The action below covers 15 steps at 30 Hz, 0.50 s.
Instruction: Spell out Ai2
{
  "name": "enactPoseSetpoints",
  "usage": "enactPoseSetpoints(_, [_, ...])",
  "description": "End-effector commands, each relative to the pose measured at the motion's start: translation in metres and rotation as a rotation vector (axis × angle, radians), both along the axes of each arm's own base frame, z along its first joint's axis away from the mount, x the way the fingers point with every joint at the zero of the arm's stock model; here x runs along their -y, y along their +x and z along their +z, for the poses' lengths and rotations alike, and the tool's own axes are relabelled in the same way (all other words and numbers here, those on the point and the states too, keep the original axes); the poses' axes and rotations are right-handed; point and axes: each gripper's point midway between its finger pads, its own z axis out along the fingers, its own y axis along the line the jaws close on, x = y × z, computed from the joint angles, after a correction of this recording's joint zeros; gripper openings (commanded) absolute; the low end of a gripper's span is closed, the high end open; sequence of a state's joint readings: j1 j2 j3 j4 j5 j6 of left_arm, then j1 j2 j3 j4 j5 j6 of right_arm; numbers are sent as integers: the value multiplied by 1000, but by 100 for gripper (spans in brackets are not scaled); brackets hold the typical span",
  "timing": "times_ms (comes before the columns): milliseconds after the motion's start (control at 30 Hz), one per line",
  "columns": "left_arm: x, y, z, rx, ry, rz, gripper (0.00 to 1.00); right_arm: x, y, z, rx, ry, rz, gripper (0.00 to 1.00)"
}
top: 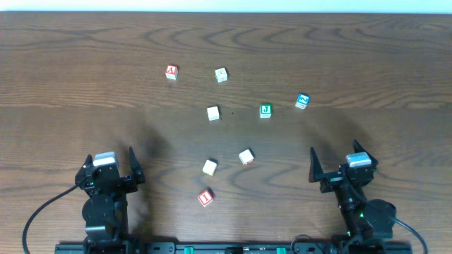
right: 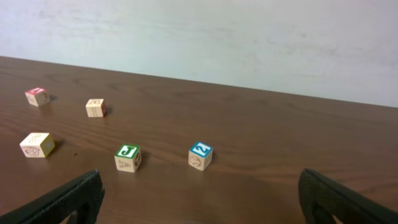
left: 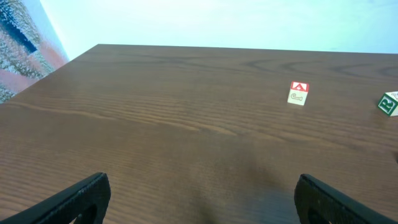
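Observation:
Several wooden letter blocks lie scattered on the brown table. The red A block (top: pixel 171 71) is at the far left of the group and shows in the left wrist view (left: pixel 298 93). The blue 2 block (top: pixel 302 101) (right: pixel 200 155) is at the right, beside the green J block (top: pixel 265 110) (right: pixel 127 158). A red-topped block (top: pixel 205 197), its mark looking like an I, lies nearest the front. My left gripper (top: pixel 111 164) (left: pixel 202 205) is open and empty at the front left. My right gripper (top: pixel 337 159) (right: pixel 199 199) is open and empty at the front right.
Other blocks: one (top: pixel 221 75) (right: pixel 95 107) right of the A, one (top: pixel 213 113) (right: pixel 37 144) in the middle, two pale ones (top: pixel 246 156) (top: pixel 210 167) nearer the front. A green R block (left: pixel 388 102) shows at the left wrist view's right edge.

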<state>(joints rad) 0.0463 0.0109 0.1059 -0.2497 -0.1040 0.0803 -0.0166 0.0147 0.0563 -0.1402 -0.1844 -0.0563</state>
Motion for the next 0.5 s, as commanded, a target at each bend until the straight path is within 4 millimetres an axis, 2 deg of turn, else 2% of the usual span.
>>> enactPoseSetpoints(0, [-3, 0, -10, -19, 18, 12, 95, 1, 0, -6, -7, -11, -1, 99])
enactPoseSetpoints(133, [4, 4, 2, 32, 2, -30, 95, 2, 1, 10, 48, 38, -9, 99])
enactPoseSetpoints(300, [13, 6, 23, 118, -150, -53, 95, 1, -2, 40, 107, 141, -9, 99])
enactPoseSetpoints(367, [18, 4, 44, 159, -158, -81, 95, 1, -6, 60, 143, 140, -7, 99])
enactPoseSetpoints(467, [18, -7, 97, 274, -134, -90, 95, 1, -19, 104, 233, 118, -2, 99])
